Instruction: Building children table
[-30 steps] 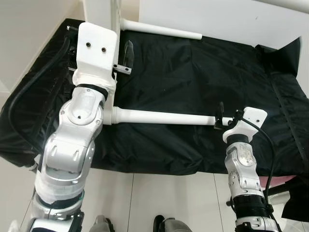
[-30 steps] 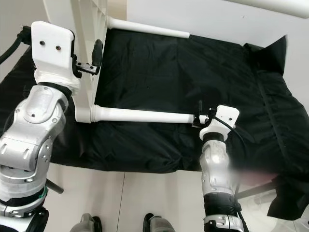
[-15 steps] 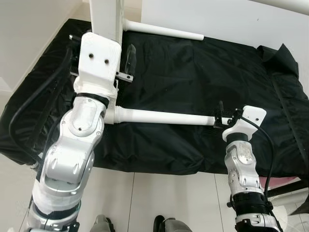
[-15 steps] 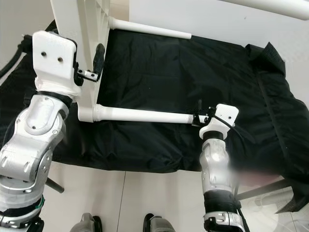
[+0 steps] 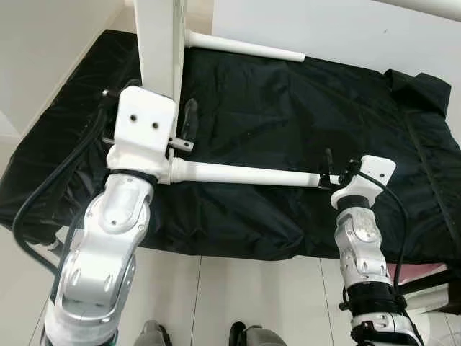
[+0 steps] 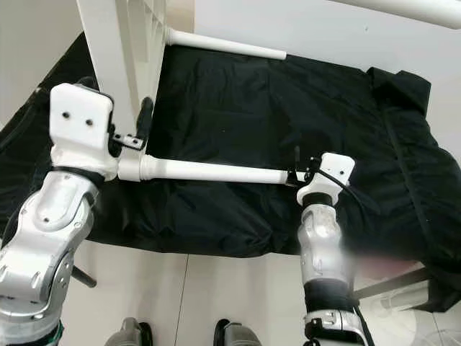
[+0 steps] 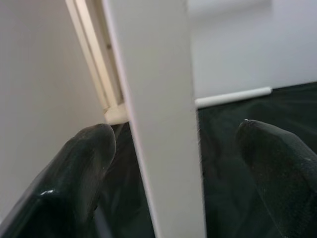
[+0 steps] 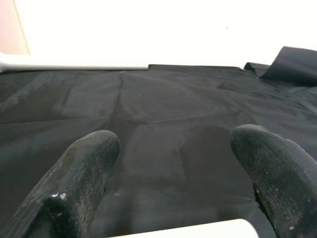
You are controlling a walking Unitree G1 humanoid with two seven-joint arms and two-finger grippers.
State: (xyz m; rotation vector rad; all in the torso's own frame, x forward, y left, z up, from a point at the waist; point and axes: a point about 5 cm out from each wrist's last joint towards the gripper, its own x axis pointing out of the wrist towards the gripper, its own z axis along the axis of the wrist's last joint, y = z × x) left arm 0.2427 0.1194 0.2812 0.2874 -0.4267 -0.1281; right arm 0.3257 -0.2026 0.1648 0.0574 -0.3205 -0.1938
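A white children's table lies on its side on the black cloth. Its tabletop panel (image 5: 158, 50) stands on edge at the left, and two round white legs point to the right: a far leg (image 5: 245, 49) and a near leg (image 5: 245, 174). My left gripper (image 5: 162, 94) is open and straddles the panel just above the near leg's joint. In the left wrist view the panel (image 7: 153, 119) runs between the two black fingers (image 7: 84, 163). My right gripper (image 5: 340, 164) is open at the near leg's free end, and the leg tip (image 8: 198, 230) shows between its fingers.
The black cloth (image 5: 288, 108) covers a low platform, with folds bunched at the right edge (image 5: 425, 94). Pale tiled floor (image 5: 238, 295) runs along the front. White walls stand behind and to the left. Something pink (image 5: 418, 270) sits low on the right.
My left gripper has slid down the upright panel toward the near leg's joint. The right gripper has stayed at the leg's end.
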